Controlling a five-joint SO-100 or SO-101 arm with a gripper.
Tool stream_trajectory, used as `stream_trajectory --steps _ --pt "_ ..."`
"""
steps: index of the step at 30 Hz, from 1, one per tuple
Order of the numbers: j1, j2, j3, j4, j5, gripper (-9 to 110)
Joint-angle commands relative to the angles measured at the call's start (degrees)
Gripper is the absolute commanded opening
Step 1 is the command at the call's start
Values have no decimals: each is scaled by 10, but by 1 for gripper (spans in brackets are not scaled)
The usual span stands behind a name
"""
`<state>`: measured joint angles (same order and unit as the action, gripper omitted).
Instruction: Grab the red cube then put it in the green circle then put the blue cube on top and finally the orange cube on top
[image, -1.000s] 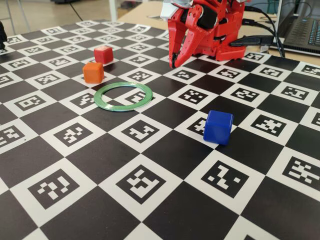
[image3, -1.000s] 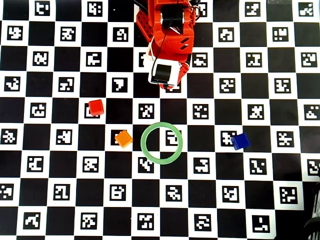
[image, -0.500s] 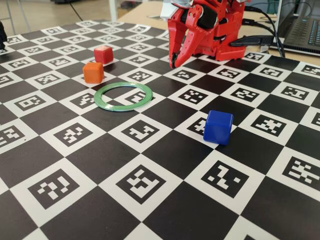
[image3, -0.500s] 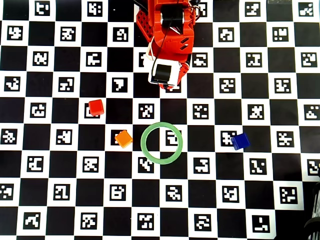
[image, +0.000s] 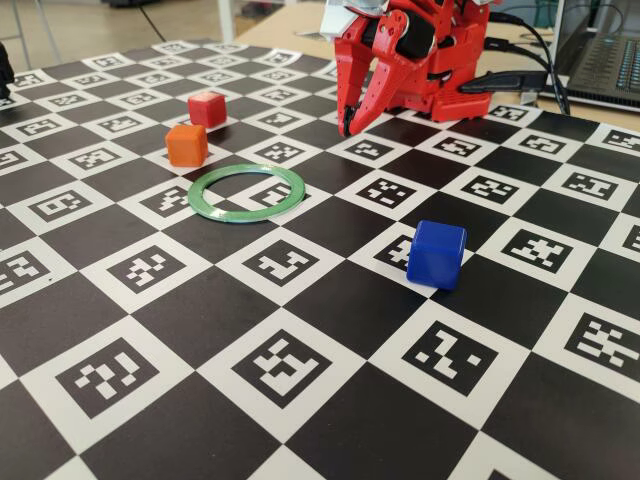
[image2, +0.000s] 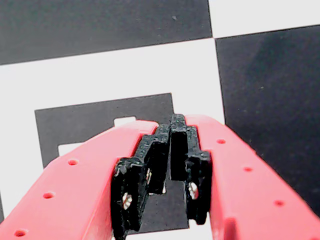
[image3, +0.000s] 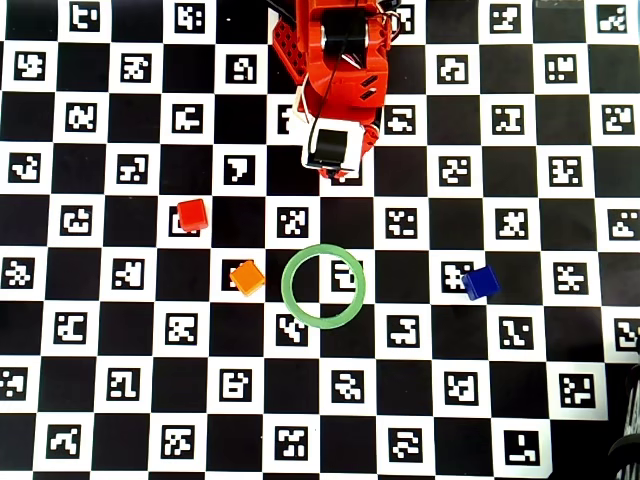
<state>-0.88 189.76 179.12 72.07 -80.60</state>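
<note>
The red cube (image: 207, 108) (image3: 192, 214) rests on the checkered board at the back left. Just in front of it is the orange cube (image: 187, 144) (image3: 247, 277). The green circle (image: 194, 195) (image3: 286, 285) lies flat mid-board with only board inside it. The blue cube (image: 436, 254) (image3: 480, 283) stands alone to its right. My red gripper (image: 348, 125) (image2: 172, 125) hangs point-down close to the arm's base, behind the ring and well apart from every cube. It is shut, its black pads touching with nothing between them. In the overhead view the wrist block (image3: 332, 145) hides the fingertips.
The board (image: 300, 400) is covered in black and white marker squares. The arm's base (image: 440, 60) stands at the back edge, with cables (image: 520, 80) and a laptop (image: 605, 60) behind at the right. A dark object (image3: 630, 440) shows at the overhead view's lower right corner.
The wrist has shifted very slightly to the right in the overhead view. The cubes and the ring have not moved, and the gripper has stayed shut.
</note>
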Motion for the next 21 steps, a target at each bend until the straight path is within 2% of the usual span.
stream_trajectory --steps 1,7,16,21 --pt "-7 27 25 52 -2 -6" --pt "-9 -22 -75 41 138 -6" --pt "-8 -299 -382 104 235 -6" --pt "31 -429 -542 121 303 -3"
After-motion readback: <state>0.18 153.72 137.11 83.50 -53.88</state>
